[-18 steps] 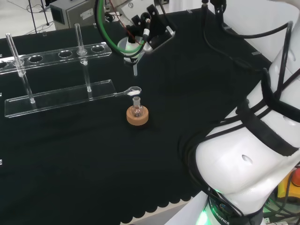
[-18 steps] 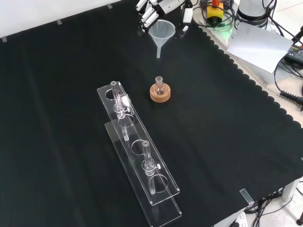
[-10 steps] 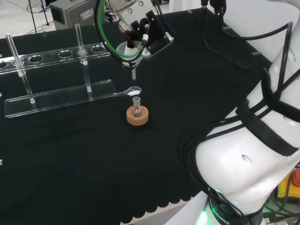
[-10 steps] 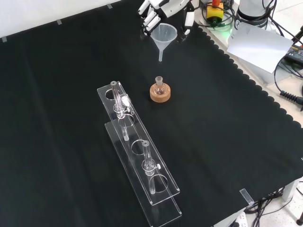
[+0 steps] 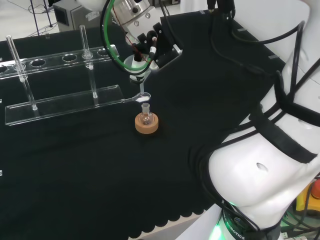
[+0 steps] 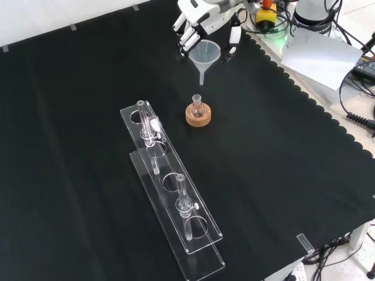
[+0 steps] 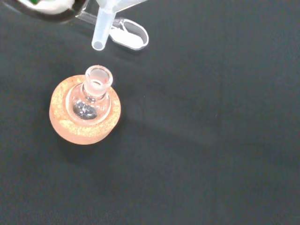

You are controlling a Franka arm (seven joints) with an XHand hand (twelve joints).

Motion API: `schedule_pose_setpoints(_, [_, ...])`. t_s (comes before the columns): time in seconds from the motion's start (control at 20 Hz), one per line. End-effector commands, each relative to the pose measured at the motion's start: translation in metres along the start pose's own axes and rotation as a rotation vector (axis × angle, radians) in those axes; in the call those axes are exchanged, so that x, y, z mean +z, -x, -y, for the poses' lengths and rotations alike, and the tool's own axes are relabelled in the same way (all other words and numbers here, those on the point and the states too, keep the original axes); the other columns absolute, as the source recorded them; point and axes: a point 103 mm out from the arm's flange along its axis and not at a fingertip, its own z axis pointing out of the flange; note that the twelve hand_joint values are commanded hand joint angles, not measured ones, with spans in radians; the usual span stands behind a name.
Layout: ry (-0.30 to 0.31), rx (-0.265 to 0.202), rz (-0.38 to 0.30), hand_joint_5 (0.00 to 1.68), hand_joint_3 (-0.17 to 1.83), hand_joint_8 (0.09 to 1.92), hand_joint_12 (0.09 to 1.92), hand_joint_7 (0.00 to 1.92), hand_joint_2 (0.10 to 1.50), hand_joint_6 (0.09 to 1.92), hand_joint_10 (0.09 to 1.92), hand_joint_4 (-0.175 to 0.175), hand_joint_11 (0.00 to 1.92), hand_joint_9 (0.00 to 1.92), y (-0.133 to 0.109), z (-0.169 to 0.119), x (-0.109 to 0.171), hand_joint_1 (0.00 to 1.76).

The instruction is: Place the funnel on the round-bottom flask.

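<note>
A small clear round-bottom flask (image 5: 145, 117) (image 6: 197, 106) (image 7: 92, 95) stands upright on a cork ring (image 5: 146, 125) (image 6: 198, 116) (image 7: 84, 117) in the middle of the black cloth. My hand (image 5: 150, 42) (image 6: 205, 14) is shut on a translucent white funnel (image 5: 137, 67) (image 6: 204, 56) and holds it upright in the air. The funnel's spout (image 7: 102, 29) hangs above the flask's neck, a little to one side of it and apart from it.
A clear plastic test-tube rack (image 5: 60, 102) (image 6: 170, 193) with glass tubes stands left of the flask in the head view. A clear spoon with white powder (image 5: 141, 97) (image 7: 126, 36) lies between rack and flask. The cloth's scalloped edge (image 6: 304, 99) runs along the right in the front view.
My hand has carried the funnel down and toward the flask; its spout now hangs just above the flask's neck. Flask, stand and rack have stayed in place.
</note>
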Motion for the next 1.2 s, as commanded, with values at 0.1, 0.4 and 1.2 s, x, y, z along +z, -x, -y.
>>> schedule_pose_setpoints(0.1, [-0.023,-0.01,-0.011,0.71,0.68,0.76,1.26,0.78,0.75,0.83,0.61,-0.027,0.55,1.05,-0.005,-0.011,0.016,0.85])
schedule_pose_setpoints(0.4, [-0.03,-0.012,-0.022,0.71,0.68,0.76,1.26,0.78,0.76,0.83,0.61,-0.027,0.55,1.05,-0.003,-0.02,0.026,0.86])
schedule_pose_setpoints(1.2, [-0.058,-0.013,-0.031,0.71,0.68,0.76,1.26,0.78,0.76,0.84,0.61,-0.028,0.55,1.05,-0.004,-0.037,0.035,0.86])
